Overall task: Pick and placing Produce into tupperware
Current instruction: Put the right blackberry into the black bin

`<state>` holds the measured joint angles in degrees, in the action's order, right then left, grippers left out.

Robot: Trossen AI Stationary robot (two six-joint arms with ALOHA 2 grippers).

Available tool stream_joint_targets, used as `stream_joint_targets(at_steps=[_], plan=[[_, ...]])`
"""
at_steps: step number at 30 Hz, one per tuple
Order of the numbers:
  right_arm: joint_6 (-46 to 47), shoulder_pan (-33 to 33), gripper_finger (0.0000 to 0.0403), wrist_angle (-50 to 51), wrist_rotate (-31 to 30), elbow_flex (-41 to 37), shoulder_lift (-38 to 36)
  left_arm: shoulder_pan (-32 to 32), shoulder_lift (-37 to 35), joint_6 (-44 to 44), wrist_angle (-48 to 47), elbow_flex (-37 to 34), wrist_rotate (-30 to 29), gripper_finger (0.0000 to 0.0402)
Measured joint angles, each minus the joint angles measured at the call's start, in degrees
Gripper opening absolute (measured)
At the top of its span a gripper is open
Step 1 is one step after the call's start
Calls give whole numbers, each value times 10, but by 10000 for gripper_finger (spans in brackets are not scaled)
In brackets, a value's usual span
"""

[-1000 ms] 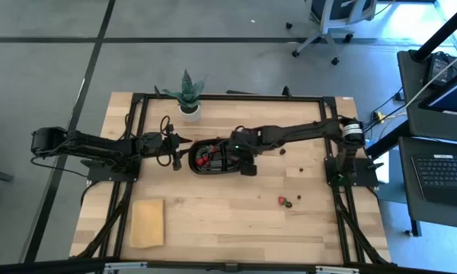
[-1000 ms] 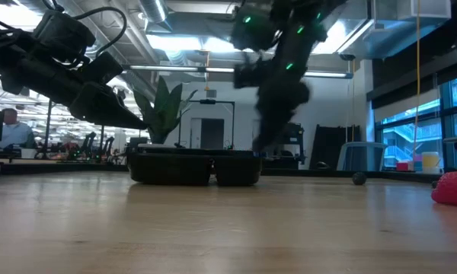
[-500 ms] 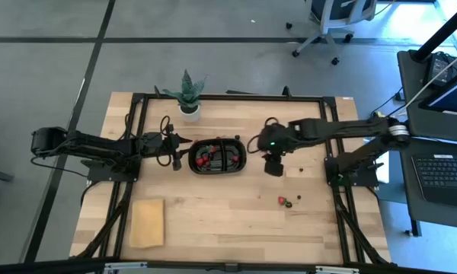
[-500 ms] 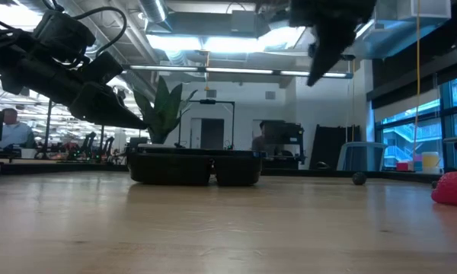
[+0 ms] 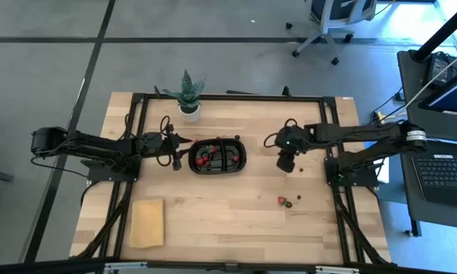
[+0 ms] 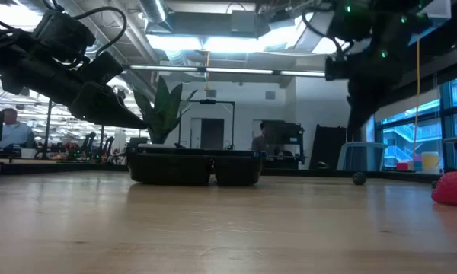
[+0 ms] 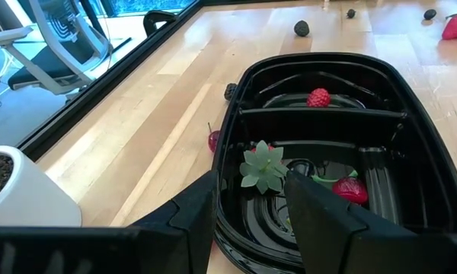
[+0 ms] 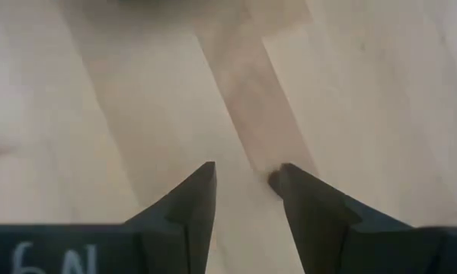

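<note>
Two sets of jaws to log, read left to right.

Left jaws: apart, clamped on nothing. They are parked low at the near end of the tupperware (image 7: pixel 320 59), one finger (image 7: pixel 190 221) outside its wall and the other over the inside. My guess is they are there to steady it.

Produce (image 7: pixel 349 189) in the tupperware, just ahead of these jaws:
- three red pieces that I can make out
- one green rosette (image 7: pixel 263 169)
- one red piece sits alone beyond the divider

Just outside the wall:
- one dark red piece (image 7: pixel 215 141)
- one dark berry (image 7: pixel 230 91)

Right jaws: apart and empty, pointed down at bare worktop (image 8: pixel 137 114), well clear of the tupperware. A dark berry (image 5: pixel 302 170) lies close beside them. A dark speck (image 8: pixel 273 181) shows at one fingertip; probably that berry, but I cannot be sure.

Step in hand, as I judge it: pick up that berry. To do it well:
- shift until the berry sits midway between the fingers
- come straight down and close slowly, since a round piece will roll from a glancing touch
- lift clear before swinging over the rim

Farther from the right jaws lies a cluster of three loose pieces (image 5: pixel 288 201).

Other things: one potted plant (image 5: pixel 188 95) and one tan block (image 5: pixel 147 222).
</note>
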<state>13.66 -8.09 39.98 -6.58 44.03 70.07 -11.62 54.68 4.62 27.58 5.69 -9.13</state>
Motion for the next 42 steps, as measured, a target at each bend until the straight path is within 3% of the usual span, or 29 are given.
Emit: stream_joint_targets(at_steps=[8,20,42], plan=[[-8,-33,159,-44,0,-53,2,0,0,0,1,0,0,147],[-35,-67,254,-58,0,-69,3,0,0,0,1,0,0,147],[-64,-67,259,-91,0,-69,31,0,0,0,1,0,0,147]])
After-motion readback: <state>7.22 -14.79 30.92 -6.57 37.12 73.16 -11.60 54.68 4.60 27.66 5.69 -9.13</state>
